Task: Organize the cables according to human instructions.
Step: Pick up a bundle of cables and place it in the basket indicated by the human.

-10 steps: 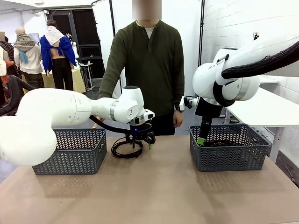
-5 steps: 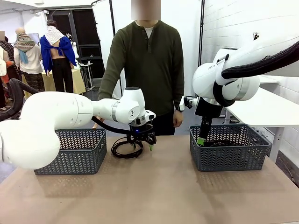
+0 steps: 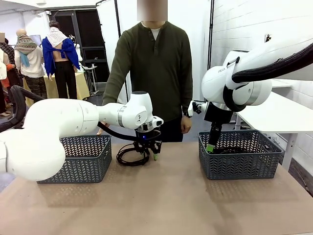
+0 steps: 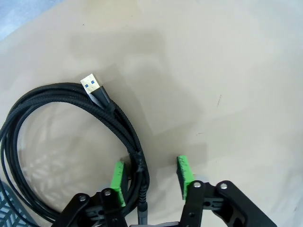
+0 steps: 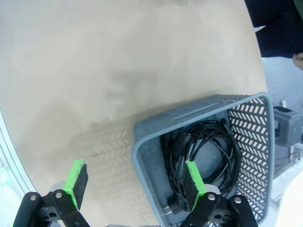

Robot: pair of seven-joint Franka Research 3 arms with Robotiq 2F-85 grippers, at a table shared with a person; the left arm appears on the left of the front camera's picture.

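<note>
While the left gripper (image 4: 150, 177) is standing low over the coiled black cable (image 4: 71, 142) on the desk (image 3: 166, 196), its jaws are only part-way together: several strands are lying between the green pads (image 4: 117, 178), hard against one pad, with a clear gap to the other, so I cannot tell whether they are gripped yet. Because the strands are sitting off-centre, the pinch may be catching only a few loops, and a lift could be leaving the rest trailing, so that the coil unwinds or its gold plug end (image 4: 91, 83) drags over the desk and snags on the left basket (image 3: 78, 156) just beside it. Behind the desk, the person (image 3: 151, 73) is standing close, one hand (image 3: 186, 125) hanging near the far edge, so a wide swing could be brushing it. Further right, the right gripper (image 5: 135, 182) is hanging released above the near rim of the right basket (image 5: 142, 142), where another cable (image 5: 208, 151) is lying coiled inside; one pad is hovering over the basket and one over the bare desk, so a careless descent would be striking that rim.
</note>
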